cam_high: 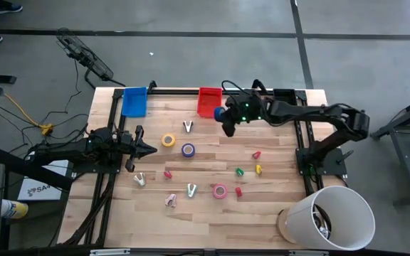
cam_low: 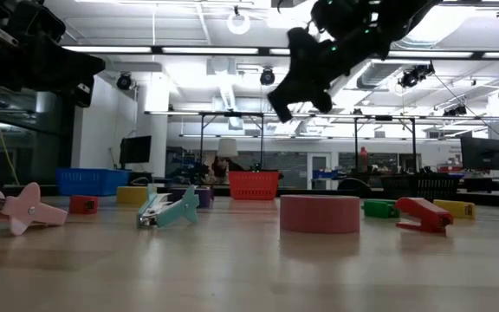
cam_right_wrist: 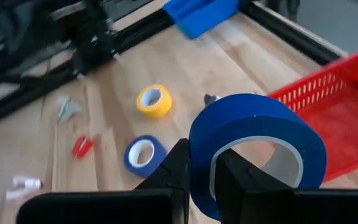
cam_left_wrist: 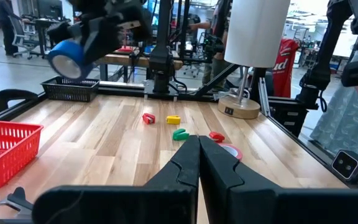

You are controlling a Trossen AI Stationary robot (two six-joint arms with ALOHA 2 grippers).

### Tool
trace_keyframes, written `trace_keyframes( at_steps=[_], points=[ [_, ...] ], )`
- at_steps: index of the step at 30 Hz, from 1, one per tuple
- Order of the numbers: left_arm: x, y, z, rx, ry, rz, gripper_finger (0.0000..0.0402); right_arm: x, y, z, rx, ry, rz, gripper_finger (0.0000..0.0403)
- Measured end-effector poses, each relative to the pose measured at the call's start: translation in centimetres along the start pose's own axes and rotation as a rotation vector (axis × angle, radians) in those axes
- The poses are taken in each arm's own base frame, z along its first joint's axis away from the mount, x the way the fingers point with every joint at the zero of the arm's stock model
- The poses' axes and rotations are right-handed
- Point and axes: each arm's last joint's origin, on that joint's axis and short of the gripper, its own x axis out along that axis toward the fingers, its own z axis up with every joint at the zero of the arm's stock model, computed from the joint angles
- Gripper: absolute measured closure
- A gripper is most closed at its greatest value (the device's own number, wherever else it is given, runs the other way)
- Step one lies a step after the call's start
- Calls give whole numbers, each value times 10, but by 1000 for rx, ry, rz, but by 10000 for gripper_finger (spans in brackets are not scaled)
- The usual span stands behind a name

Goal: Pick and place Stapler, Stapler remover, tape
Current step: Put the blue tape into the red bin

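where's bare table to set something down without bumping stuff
Free: the near strip between the pink tape and the white bucket, and the far edge between the blue bin and red bin. Crowded: the middle, around the yellow tape and blue tape.

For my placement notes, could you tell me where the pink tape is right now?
In the high view, the pink tape lies flat on the table's near-right part, beside a small red piece.

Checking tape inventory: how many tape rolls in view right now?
4. One blue roll held in the right gripper by the red basket; yellow roll, second blue roll and pink roll lie on the table.
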Motion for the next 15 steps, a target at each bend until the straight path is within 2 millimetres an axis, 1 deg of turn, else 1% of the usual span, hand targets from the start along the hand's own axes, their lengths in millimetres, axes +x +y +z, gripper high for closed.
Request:
trace_keyframes(
  at_steps=[3,8,11,15],
  points=[
    [0,0,0,0,0,0,401,10,-11,9,77,-4,-41,372],
    [0,0,0,0,0,0,401,26,-26,32,207,17,-128,372],
    [0,0,0,0,0,0,401,37,-36,44,278,57,-179,372],
    [0,0,0,0,0,0,401,55,-46,55,343,127,-238,372]
  ],
)
